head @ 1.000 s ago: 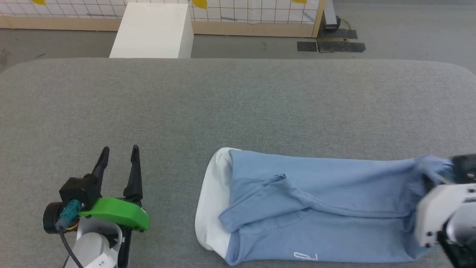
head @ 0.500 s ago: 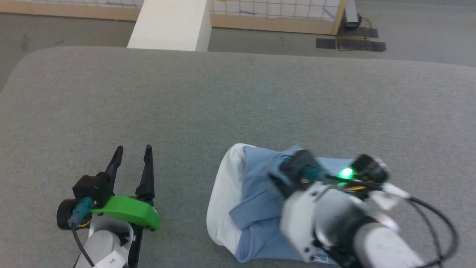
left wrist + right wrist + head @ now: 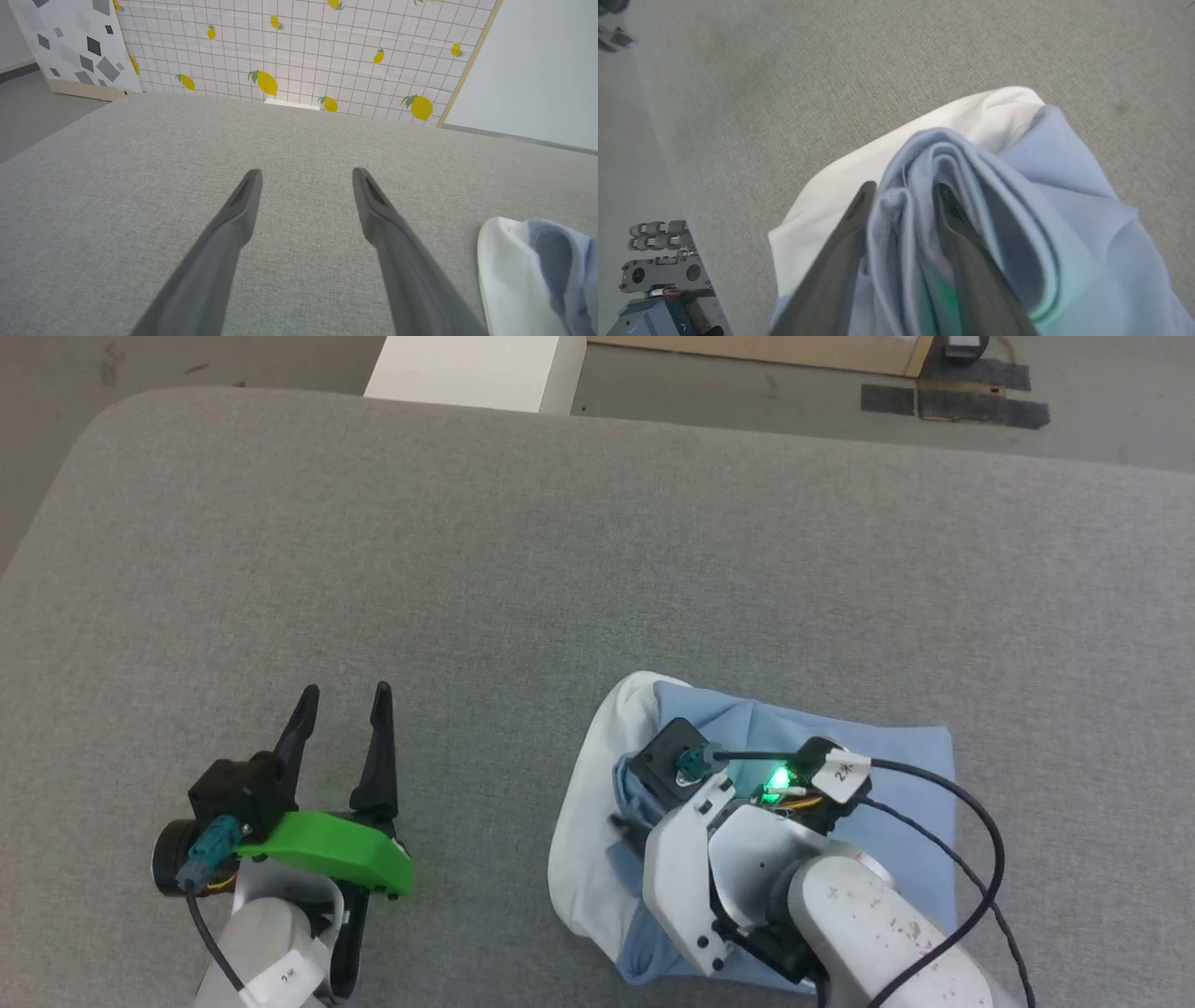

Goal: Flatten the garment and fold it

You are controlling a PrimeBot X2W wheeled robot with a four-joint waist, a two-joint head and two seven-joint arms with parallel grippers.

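A robot test room: a big soft grey table (image 3: 560, 569), a lemon-print screen (image 3: 299, 46) far behind it, and a white box (image 3: 476, 373).

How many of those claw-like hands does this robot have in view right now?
2. The left gripper sits open over the grey table, to the left of the garment. The right gripper is down on the garment, fingers parted around a bunched fold.

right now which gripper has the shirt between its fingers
The right gripper: a fold of the garment lies between its fingers. The left gripper stands open over bare table.
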